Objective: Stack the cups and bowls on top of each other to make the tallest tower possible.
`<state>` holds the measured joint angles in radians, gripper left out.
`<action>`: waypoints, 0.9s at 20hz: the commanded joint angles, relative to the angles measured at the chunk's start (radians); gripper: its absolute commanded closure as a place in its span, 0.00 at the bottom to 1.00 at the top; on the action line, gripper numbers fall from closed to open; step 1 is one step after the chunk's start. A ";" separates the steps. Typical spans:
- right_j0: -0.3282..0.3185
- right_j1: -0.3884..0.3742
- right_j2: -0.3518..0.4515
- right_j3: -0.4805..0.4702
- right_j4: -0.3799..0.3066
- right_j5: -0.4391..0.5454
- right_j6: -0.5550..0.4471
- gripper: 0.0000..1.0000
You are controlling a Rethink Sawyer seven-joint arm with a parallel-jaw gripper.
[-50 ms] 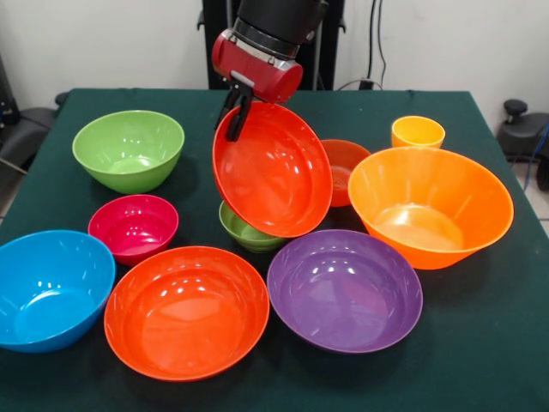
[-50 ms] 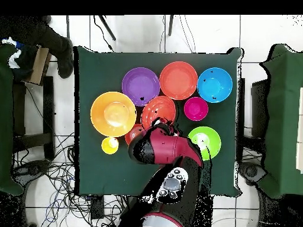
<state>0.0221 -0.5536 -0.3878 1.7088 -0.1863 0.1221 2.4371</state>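
We are seeing the gripper (image 1: 238, 107) hanging over the middle of the green-clothed counter (image 1: 480, 343), its jaws clamped on the upper rim of a red-orange bowl (image 1: 274, 172) — the bowl is lifted clear and tipping steeply, its hollow facing us in the front view. Directly beneath it a small lime bowl (image 1: 247, 230) is sitting on the cloth, partly hidden. Behind the lifted bowl a small red-orange bowl (image 1: 346, 167) is peeking out, just beside the big orange bowl (image 1: 433, 206) and near the yellow cup (image 1: 418, 132) at the back. Along the front we are finding a blue bowl (image 1: 47, 287), a second wide red-orange bowl (image 1: 186, 311) and a purple bowl (image 1: 345, 290) — nothing stacked. A magenta bowl (image 1: 134, 227) and a larger green bowl (image 1: 129, 148) are standing apart on the left.
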 commanded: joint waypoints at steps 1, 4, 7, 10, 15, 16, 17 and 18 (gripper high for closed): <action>-0.012 0.019 0.079 0.024 0.028 -0.089 0.126 1.00; -0.020 0.029 0.085 0.027 0.023 -0.117 0.126 1.00; -0.029 0.038 0.094 0.028 0.019 -0.142 0.123 1.00; -0.037 0.050 0.100 0.029 0.017 -0.170 0.121 1.00; -0.043 0.073 0.104 0.030 0.017 -0.220 0.123 1.00; -0.043 0.076 0.104 0.031 0.017 -0.226 0.122 1.00; -0.043 0.079 0.104 0.032 0.018 -0.232 0.122 1.00; -0.043 0.081 0.104 0.032 0.018 -0.239 0.123 1.00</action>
<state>0.0005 -0.5148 -0.3878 1.7146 -0.1865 -0.0436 2.4371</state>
